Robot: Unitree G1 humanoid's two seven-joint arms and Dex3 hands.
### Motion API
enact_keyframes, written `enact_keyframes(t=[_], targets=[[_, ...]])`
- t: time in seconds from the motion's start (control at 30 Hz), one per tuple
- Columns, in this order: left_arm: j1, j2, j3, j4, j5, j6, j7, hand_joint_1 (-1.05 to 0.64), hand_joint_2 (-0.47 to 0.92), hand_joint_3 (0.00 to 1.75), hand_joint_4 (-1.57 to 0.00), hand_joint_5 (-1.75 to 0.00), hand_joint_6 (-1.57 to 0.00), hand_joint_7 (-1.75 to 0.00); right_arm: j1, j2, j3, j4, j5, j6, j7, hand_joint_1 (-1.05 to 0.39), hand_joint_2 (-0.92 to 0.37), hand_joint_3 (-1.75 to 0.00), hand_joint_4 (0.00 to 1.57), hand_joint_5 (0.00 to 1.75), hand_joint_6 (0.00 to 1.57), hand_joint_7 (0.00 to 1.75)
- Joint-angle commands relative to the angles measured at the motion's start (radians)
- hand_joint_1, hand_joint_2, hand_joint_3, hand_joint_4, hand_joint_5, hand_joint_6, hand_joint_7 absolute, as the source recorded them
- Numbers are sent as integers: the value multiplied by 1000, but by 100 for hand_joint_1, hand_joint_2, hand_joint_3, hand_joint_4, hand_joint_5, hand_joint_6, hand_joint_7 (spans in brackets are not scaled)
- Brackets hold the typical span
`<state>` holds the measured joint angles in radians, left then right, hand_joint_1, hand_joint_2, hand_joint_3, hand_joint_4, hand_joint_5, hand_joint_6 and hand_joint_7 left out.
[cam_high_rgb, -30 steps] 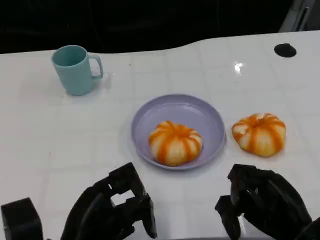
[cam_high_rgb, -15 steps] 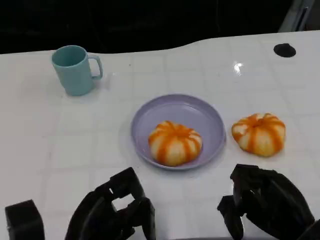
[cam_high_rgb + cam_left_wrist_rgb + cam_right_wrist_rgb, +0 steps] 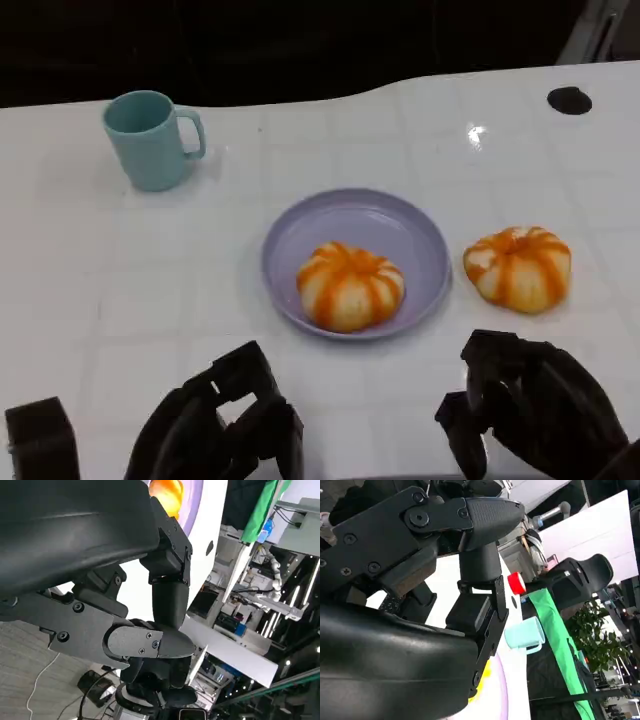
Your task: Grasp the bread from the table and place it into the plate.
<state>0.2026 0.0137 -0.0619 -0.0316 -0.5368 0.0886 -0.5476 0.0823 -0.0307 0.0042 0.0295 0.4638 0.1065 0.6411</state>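
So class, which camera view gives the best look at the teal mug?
The head view: the teal mug stands whole and upright on the white table, handle towards the plate. The right wrist view shows it small, past the right hand. The left wrist view adds nothing on it.

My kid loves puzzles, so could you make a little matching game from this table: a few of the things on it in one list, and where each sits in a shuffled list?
Things:
1. teal mug
2. bread with orange stripes
3. second striped bread
4. black round mark

Places:
A. on the bare table, right of the plate
B. far right part of the table
C. far left part of the table
D. inside the purple plate

Pairs: 1-C, 2-D, 3-A, 4-B
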Motion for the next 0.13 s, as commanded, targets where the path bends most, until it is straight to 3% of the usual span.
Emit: enact_keyframes(t=[0.03, 0.13], targets=[[-6, 6, 17, 19, -1, -4, -27, -65, 92, 28, -89, -175, -66, -175, -5, 1, -7, 9, 2, -15, -3, -94, -68, -49, 123, 154, 106, 139], [-10, 4, 25, 27, -7, -4, -39, -66, 92, 29, -88, -175, -65, -175, -7, 1, -5, 14, -6, -27, 0, -94, -68, -50, 123, 155, 106, 141]])
